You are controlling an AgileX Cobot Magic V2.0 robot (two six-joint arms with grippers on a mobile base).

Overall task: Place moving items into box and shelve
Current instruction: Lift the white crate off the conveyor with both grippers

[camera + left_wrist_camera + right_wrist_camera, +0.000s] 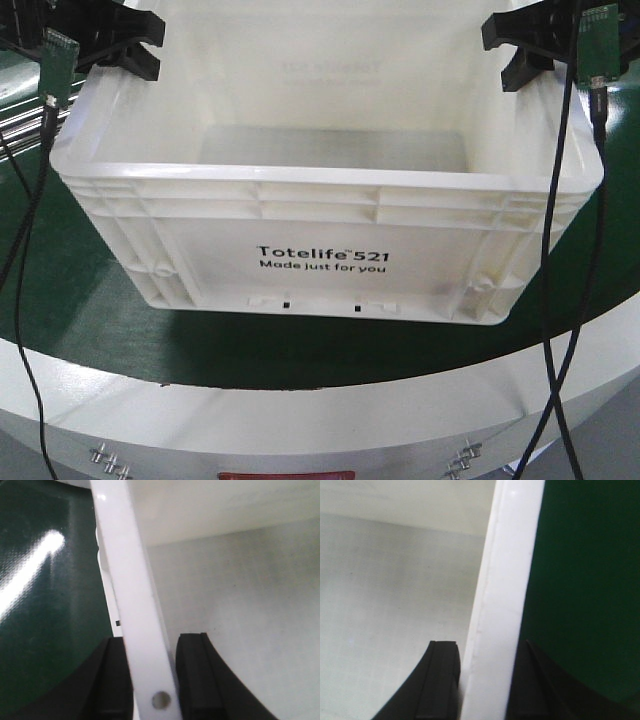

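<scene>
Exterior front view: large white rectangular plastic tote with a ribbed rim fills mid-frame, long side toward the camera, black print "Totelife 521 Made just for you" readable on that face. It stands over the dark green tabletop; whether its underside touches the surface cannot be told. Left gripper, black, sits at the rim of the tote's left short wall; right gripper, black, sits at the rim of the right short wall. A small green circuit board is on each wrist, and thin black cables hang down past both ends of the tote. White curved table rim lies along the bottom edge

Left wrist view: left gripper straddles the tote wall, one black finger outside over the green, the other inside, both against the rim: clamped on it

Right wrist view: right gripper likewise, one finger inside the tote, the other outside, pressed against the wall
</scene>
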